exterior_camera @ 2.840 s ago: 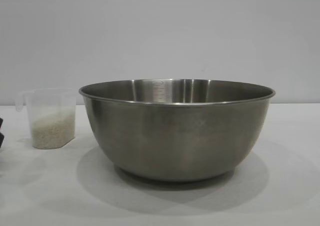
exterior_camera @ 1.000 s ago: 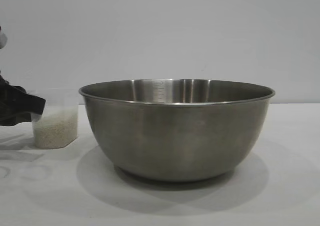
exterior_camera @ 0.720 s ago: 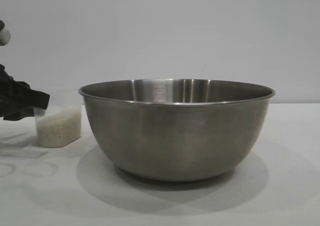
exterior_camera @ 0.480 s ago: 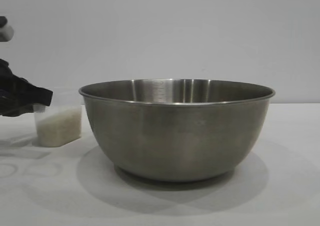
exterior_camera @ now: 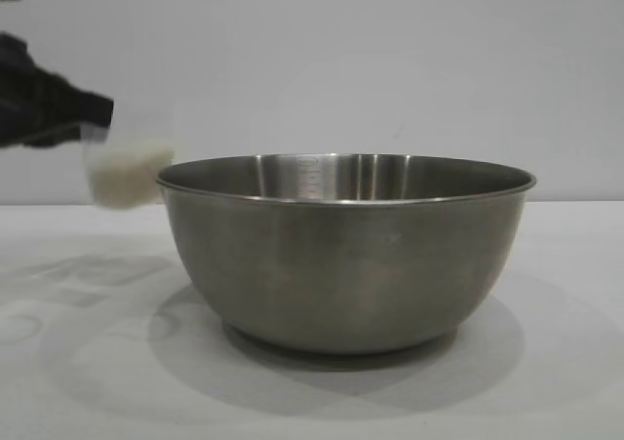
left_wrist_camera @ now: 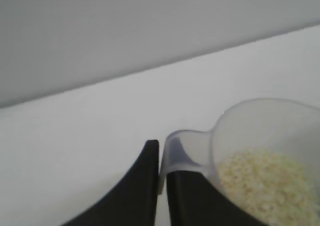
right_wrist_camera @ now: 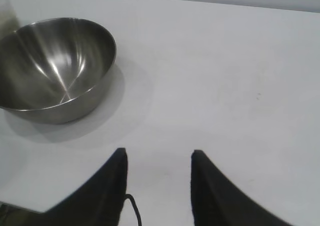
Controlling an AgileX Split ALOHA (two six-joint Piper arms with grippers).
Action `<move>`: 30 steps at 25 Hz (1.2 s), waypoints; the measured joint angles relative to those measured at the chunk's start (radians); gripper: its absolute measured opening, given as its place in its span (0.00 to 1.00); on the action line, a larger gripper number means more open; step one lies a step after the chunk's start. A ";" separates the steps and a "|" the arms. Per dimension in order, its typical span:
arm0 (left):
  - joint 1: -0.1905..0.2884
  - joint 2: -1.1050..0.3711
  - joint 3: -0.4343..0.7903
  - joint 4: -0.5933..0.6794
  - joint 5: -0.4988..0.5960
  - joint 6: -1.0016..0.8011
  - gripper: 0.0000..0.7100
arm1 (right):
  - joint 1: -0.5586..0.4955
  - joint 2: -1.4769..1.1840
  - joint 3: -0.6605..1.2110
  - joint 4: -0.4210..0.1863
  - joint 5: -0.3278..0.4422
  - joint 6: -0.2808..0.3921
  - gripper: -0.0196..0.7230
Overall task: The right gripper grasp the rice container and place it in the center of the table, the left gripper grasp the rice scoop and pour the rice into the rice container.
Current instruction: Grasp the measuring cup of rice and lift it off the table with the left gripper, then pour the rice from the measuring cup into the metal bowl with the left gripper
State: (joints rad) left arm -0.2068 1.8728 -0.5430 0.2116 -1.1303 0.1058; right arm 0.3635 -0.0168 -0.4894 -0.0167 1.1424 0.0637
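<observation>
left claw (left_wrist_camera: 159,186) pinching scoop (exterior_camera: 127,172) handle, airborne beside bowl (exterior_camera: 346,255) rim so rice (left_wrist_camera: 267,186) can tip in | bowl mid-surface (exterior_camera: 565,362), empty | right claw (right_wrist_camera: 157,186) spread, parked well clear

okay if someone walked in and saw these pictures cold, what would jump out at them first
The rice container, a big steel bowl standing empty in the middle of the table, fills the exterior view. At that view's far left the left gripper is shut on the handle of the rice scoop, held in the air beside the bowl's rim with the rice in it. The right gripper hangs open over bare cloth, away from the bowl.
</observation>
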 joint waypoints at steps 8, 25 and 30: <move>-0.002 -0.038 -0.144 0.327 0.000 0.253 0.00 | 0.000 0.000 0.000 0.000 0.000 0.000 0.37; -0.018 -0.049 -0.390 0.884 0.009 0.575 0.00 | 0.000 0.000 0.000 0.000 0.000 0.000 0.37; -0.096 -0.053 -0.417 0.966 0.106 0.683 0.00 | 0.000 0.000 0.000 0.000 0.000 0.000 0.37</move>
State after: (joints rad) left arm -0.3033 1.8198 -0.9602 1.1771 -1.0247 0.7886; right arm 0.3635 -0.0168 -0.4894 -0.0167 1.1424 0.0637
